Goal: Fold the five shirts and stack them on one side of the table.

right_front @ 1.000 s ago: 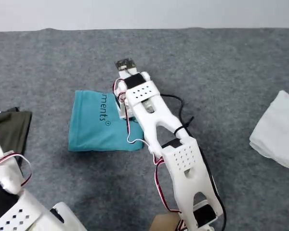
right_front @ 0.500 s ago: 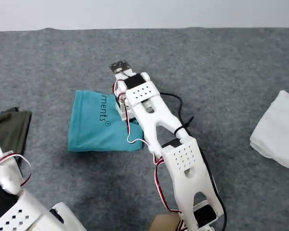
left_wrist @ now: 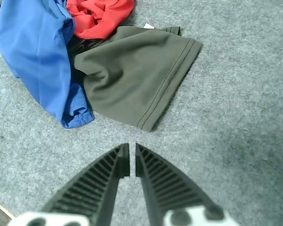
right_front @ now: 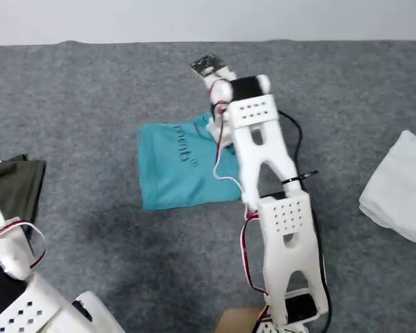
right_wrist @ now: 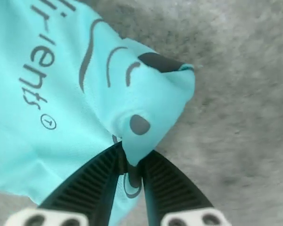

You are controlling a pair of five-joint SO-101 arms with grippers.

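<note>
Smooth teal cloth shirt (right_wrist: 61, 94), rough grey carpet-like table cover (right_front: 90, 76), ribbed matt plastic right tool (right_wrist: 131, 160).

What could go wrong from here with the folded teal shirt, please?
The right hand pinches the teal shirt by only a small bunch at its edge. The cloth might slip out, or the fold might open if it is pulled across the rough grey mat.
</note>
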